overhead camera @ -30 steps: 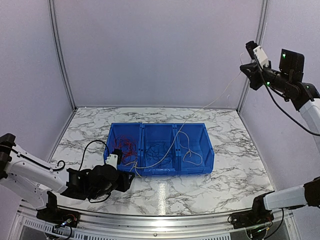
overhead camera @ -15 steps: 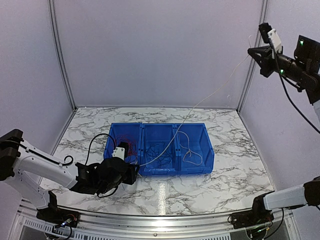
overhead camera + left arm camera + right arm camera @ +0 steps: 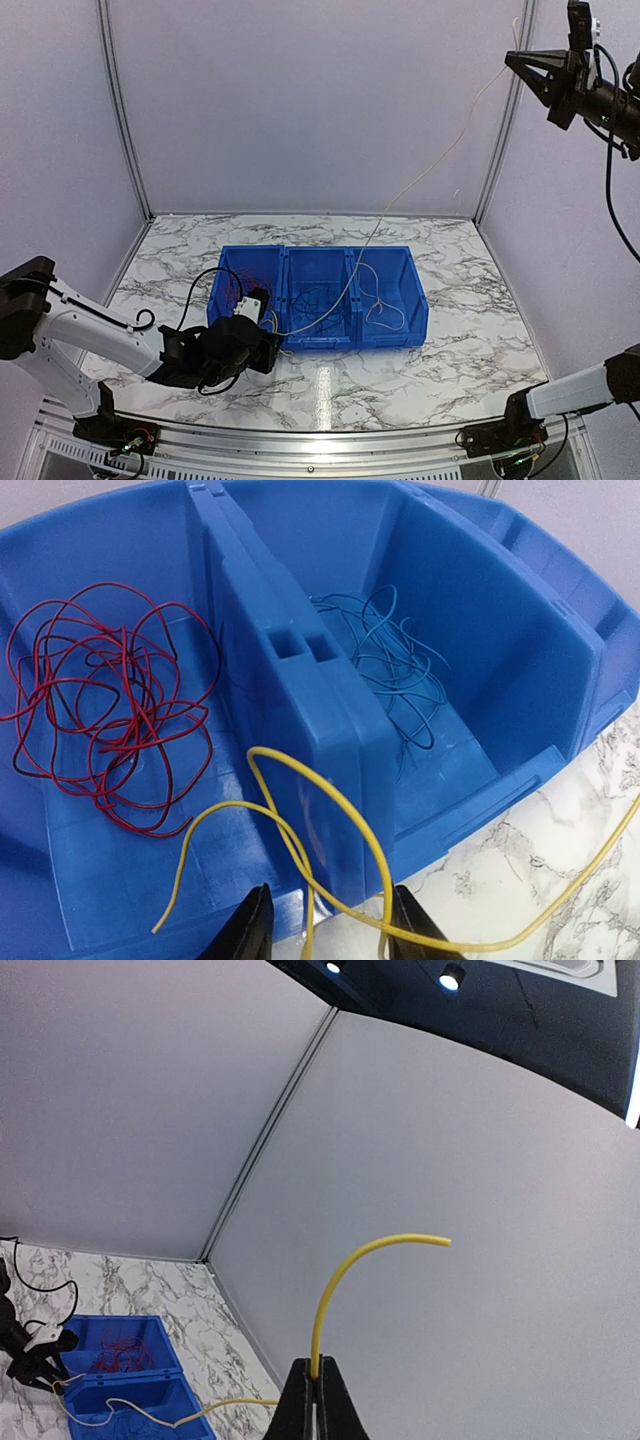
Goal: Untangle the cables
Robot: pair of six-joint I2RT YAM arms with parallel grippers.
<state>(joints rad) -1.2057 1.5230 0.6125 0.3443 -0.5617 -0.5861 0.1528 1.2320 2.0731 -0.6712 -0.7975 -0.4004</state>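
A blue three-compartment bin [image 3: 318,342] sits mid-table. Red cable [image 3: 100,700] lies looped in its left compartment and dark blue cable [image 3: 395,670] in the middle one. A pale loop [image 3: 385,315] lies in the right one. The yellow cable [image 3: 440,160] runs in a slack curve from the bin's front left up to my right gripper [image 3: 520,62], held high at the top right. That gripper [image 3: 318,1380] is shut on the cable near its free end [image 3: 385,1247]. My left gripper [image 3: 328,932] is open at the bin's front wall, with yellow loops [image 3: 330,820] between its fingers.
The bin stands on a marble table [image 3: 450,370] with grey walls behind and at both sides. The left arm [image 3: 110,340] lies low along the table's front left. A black arm cable [image 3: 190,295] arcs over the bin's left corner.
My right gripper has risen up and to the right, drawing the yellow cable higher. My left gripper has moved right, closer to the bin's front wall.
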